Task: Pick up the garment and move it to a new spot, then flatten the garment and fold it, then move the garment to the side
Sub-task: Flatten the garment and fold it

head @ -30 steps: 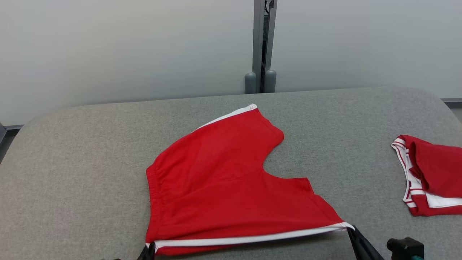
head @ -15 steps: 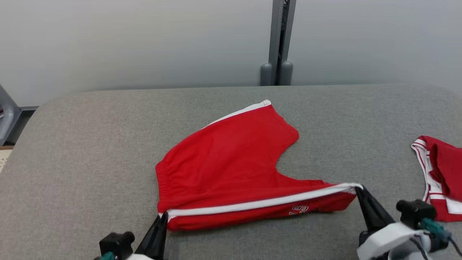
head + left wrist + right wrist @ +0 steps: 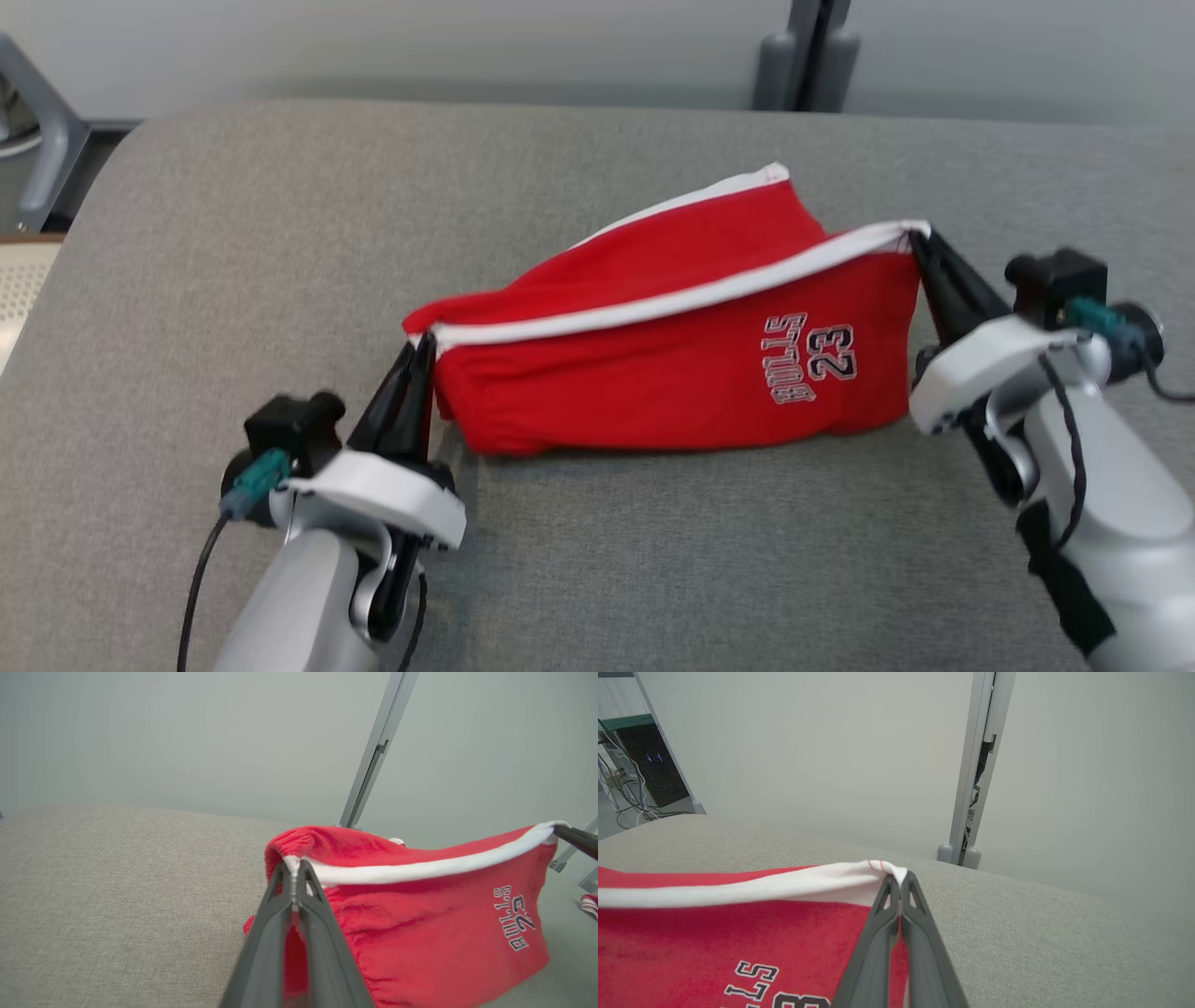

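Over grey table (image 3: 653, 560), left hand (image 3: 422, 343) and right hand (image 3: 920, 238), each clamping shorts (image 3: 672, 373), have risen.

Red shorts (image 3: 672, 373), white-striped edge lifted taut, lower part on table

light: even, soft; shadows: faint; head view: slightly blurred

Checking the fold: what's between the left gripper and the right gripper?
The red shorts, their white stripe stretched from the left gripper to the right gripper, as the head view shows.
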You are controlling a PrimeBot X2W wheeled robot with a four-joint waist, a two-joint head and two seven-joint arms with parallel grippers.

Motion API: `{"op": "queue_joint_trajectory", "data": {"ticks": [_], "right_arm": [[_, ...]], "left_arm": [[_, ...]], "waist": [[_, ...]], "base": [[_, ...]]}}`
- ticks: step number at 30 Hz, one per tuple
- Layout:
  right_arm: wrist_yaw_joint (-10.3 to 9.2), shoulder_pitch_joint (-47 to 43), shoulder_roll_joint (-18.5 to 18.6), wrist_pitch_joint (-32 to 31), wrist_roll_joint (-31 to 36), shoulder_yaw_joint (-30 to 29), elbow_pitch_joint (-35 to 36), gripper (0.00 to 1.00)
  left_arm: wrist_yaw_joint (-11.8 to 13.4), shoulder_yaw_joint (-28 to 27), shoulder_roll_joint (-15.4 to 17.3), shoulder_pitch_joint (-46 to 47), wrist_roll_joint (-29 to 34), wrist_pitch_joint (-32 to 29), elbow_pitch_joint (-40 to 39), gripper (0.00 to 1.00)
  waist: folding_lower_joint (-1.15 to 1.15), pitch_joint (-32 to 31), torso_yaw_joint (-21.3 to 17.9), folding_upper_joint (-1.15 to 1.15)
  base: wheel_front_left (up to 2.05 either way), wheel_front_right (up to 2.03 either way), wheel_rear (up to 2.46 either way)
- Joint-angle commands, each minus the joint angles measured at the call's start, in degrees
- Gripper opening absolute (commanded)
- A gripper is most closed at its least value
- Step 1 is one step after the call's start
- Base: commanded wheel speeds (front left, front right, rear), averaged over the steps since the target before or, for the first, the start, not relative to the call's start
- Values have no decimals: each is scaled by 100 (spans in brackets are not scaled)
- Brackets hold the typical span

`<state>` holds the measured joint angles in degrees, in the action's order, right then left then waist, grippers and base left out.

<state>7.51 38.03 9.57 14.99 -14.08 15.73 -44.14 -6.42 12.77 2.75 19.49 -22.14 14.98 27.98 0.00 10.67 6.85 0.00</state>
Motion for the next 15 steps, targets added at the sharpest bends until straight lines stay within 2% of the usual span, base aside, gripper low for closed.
{"op": "queue_joint_trajectory", "data": {"ticks": [1,9,15], "right_arm": [[-4,338,70,22,73,31,-210,0],[-4,1738,268,0,549,-97,-1385,0],[-4,2384,316,11,963,-243,-2023,0]], "left_arm": [[70,40,33,294,-50,27,71,0],[234,602,34,1367,-609,27,479,0],[429,1118,28,1862,-965,27,700,0]], "waist": [[0,349,228,0],[0,1055,700,0],[0,1401,926,0]], "base": [[0,0,0],[0,0,0],[0,0,0]]}}
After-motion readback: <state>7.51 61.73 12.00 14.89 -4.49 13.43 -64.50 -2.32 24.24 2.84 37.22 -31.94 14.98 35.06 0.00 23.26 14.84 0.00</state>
